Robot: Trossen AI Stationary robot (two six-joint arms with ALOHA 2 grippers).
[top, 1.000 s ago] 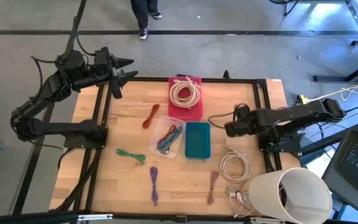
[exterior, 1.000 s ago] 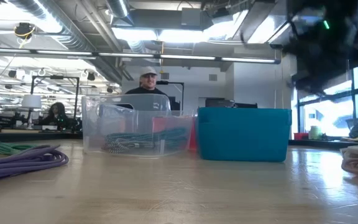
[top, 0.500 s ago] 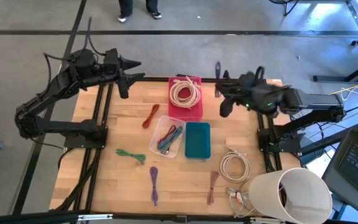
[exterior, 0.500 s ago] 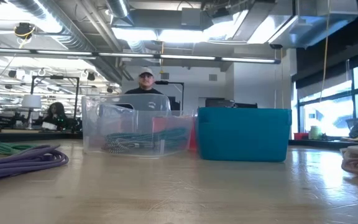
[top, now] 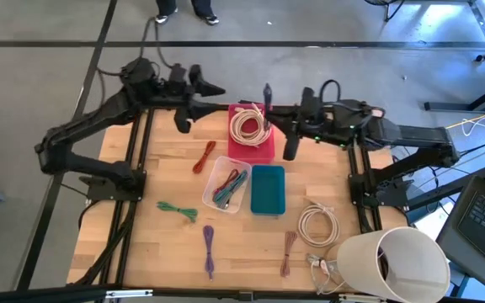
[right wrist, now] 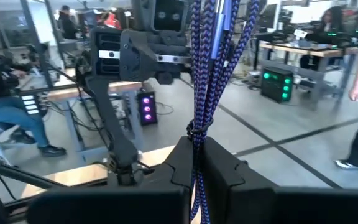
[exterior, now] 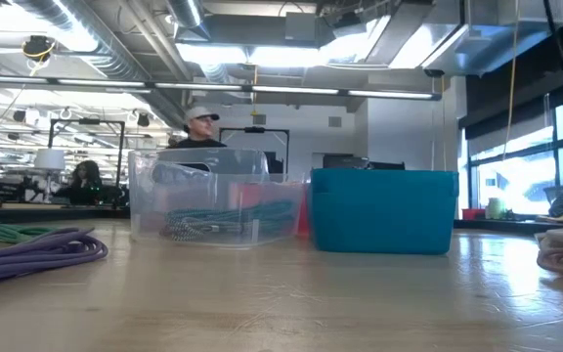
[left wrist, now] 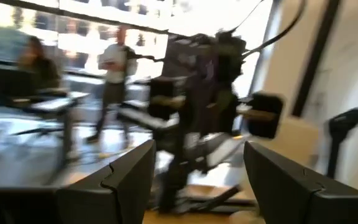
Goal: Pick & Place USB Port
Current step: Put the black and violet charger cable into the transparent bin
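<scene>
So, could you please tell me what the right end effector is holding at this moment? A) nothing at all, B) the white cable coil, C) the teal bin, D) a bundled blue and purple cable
D: in the right wrist view the right end effector is shut on a bundled blue and purple cable, raised above the table.

Both arms swung in over the far edge

The right gripper (top: 273, 115), clamped on a blue braided cable (right wrist: 207, 68), moved from low right; the left gripper (top: 211, 88) advanced toward it.
</scene>
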